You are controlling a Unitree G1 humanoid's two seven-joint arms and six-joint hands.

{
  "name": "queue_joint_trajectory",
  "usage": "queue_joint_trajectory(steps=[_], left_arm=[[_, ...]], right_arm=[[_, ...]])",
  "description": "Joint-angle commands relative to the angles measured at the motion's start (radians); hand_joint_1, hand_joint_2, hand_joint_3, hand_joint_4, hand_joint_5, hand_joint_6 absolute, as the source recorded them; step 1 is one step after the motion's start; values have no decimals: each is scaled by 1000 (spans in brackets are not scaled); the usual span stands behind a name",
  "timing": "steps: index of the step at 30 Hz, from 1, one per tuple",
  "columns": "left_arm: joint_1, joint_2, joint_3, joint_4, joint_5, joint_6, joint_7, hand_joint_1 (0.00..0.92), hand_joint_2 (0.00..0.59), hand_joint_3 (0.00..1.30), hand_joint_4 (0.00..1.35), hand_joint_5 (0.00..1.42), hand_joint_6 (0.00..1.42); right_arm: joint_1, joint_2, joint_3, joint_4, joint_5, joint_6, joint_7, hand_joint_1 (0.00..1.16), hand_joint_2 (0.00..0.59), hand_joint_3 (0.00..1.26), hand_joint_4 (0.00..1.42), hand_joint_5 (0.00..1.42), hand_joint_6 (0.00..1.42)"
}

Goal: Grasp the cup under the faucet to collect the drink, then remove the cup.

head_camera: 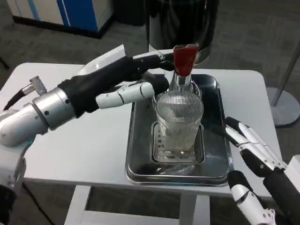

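A ribbed clear glass cup (180,119) stands upright on the drip grate (161,152) of a steel tray (140,140), right under the faucet with the red lever (184,59). A little amber liquid lies in the cup's bottom. My left hand (126,77) hovers just left of the lever, fingers spread, holding nothing; its upper fingertips (161,57) reach close to the lever. At the tray's right edge my right hand (253,152) is open, its fingers stretched toward the cup and still apart from it.
The dark dispenser body (180,21) rises behind the tray. White table (84,145) surface lies bare left of the tray. A grey stand base (285,110) sits on the floor at the right, and a blue cabinet (79,11) at the back left.
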Motion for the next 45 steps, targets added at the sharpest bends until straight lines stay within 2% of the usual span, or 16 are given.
queue_joint_trajectory(steps=[1,6,12,18,25,37,45], left_arm=[[34,-21,35,12,-44,-5,-2,0,176,139,39,119,403],[35,-56,81,12,-130,28,-15,0,184,132,31,118,405],[18,-75,115,7,-188,63,-35,0,186,153,81,156,465],[-10,-90,133,0,-223,103,-68,0,188,206,173,263,597],[-67,-93,121,18,-220,131,-131,0,191,234,202,293,626],[-102,-74,74,58,-140,69,-200,0,182,233,195,281,606],[-111,-63,43,91,-90,-28,-198,0,181,233,172,244,552]], right_arm=[[3,-5,3,3,6,1,5,0,525,105,0,0,127],[7,-7,0,1,6,1,5,0,525,105,0,0,127],[9,-7,-2,-3,7,4,6,0,525,105,0,0,127],[8,-6,4,-5,3,1,6,0,525,105,0,0,127],[9,-6,1,-3,4,0,4,0,525,105,0,0,127],[-18,-6,8,15,12,14,6,0,525,105,0,0,127],[-40,-1,17,27,18,25,6,0,524,105,6,0,126]])
